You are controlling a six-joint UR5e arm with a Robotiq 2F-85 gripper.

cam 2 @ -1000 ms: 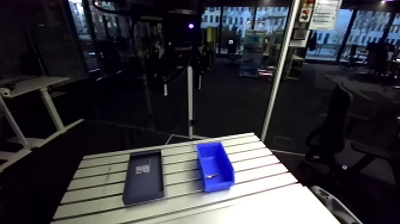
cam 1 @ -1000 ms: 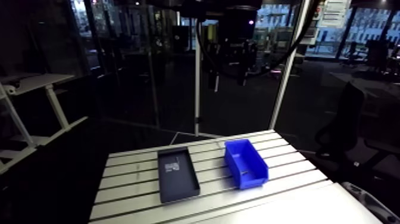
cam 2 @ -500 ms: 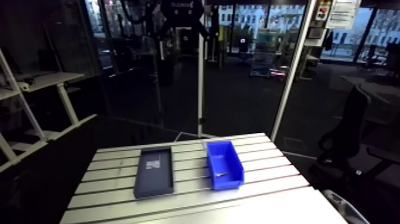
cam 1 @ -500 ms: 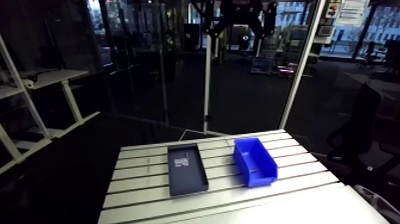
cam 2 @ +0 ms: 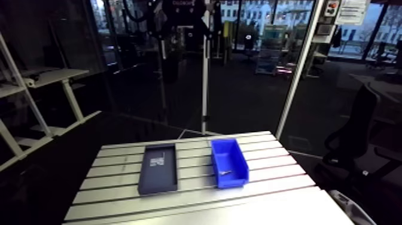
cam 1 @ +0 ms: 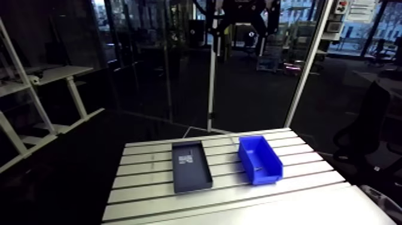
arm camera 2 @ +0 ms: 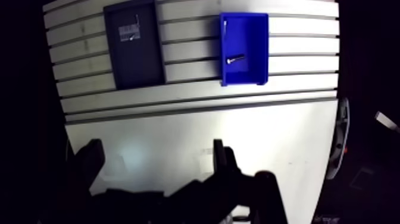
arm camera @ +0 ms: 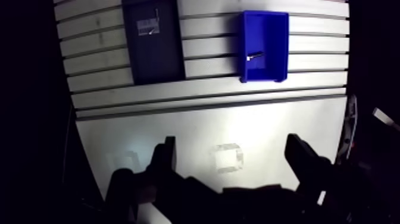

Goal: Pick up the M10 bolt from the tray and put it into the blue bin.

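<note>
A small metal bolt (arm camera: 255, 56) lies inside the blue bin (arm camera: 268, 27), near its middle. The dark tray (arm camera: 158, 59) sits beside the bin on the slotted table and carries a white label (arm camera: 147, 26). My gripper (arm camera: 232, 146) hangs high above the table's smooth front part, well short of both containers. It is open, with nothing between its fingers. In the arm view the bin (cam 1: 260, 157) and tray (cam 1: 191, 172) sit side by side at mid-table, and the wrist is at the top edge.
The slotted aluminium table (cam 1: 149, 179) ends in a smooth pale sheet (arm camera: 196, 131) at the front, with a taped square (arm camera: 227, 158) under the gripper. A thin upright pole (cam 1: 210, 84) stands behind the table's far edge. Dark drop-offs surround the table.
The arm view has shifted and risen, so the camera moved. The wrist has gone up toward the view's top edge. Bin, tray and bolt lie where they were.
</note>
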